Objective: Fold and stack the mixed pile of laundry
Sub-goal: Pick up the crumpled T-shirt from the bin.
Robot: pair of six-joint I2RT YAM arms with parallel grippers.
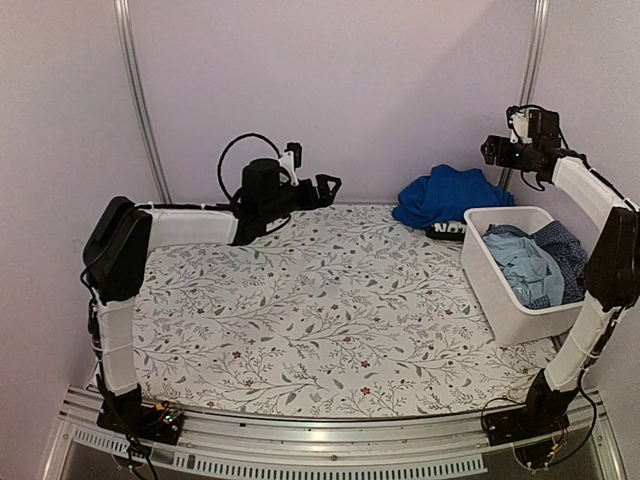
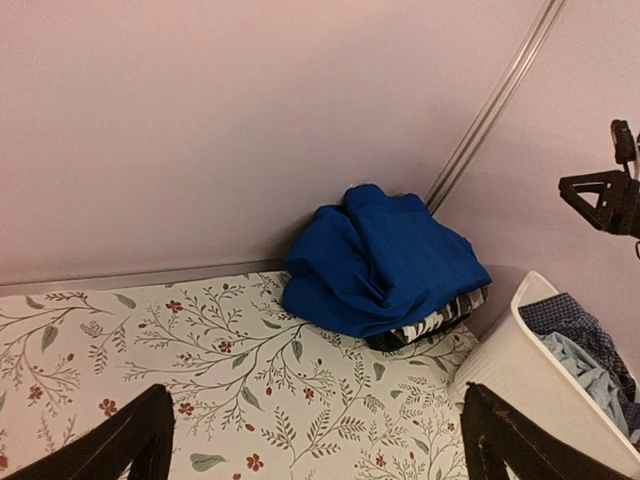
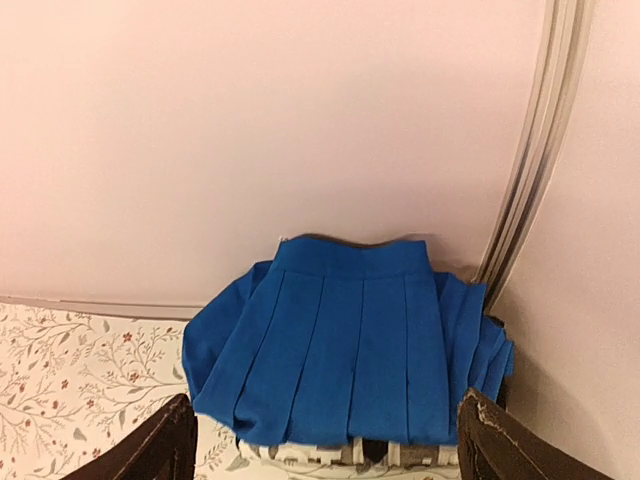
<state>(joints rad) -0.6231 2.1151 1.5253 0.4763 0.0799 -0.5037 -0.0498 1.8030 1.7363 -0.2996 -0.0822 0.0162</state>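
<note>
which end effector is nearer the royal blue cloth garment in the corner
Right. The right end effector hovers just right of the royal blue cloth garment; the left end effector is farther off leftward.

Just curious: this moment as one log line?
left claw: open | right claw: open | royal blue pleated garment: on black-and-white garment | tub: part-filled

We see the bench [image 1: 250, 340] under a flowered cover [image 1: 340, 270]. In its far right corner lies a black-and-white garment [image 1: 448, 230] with a blue one [image 1: 445, 195] on top, and a white tub [image 1: 490, 280] stands just beside them.
</note>
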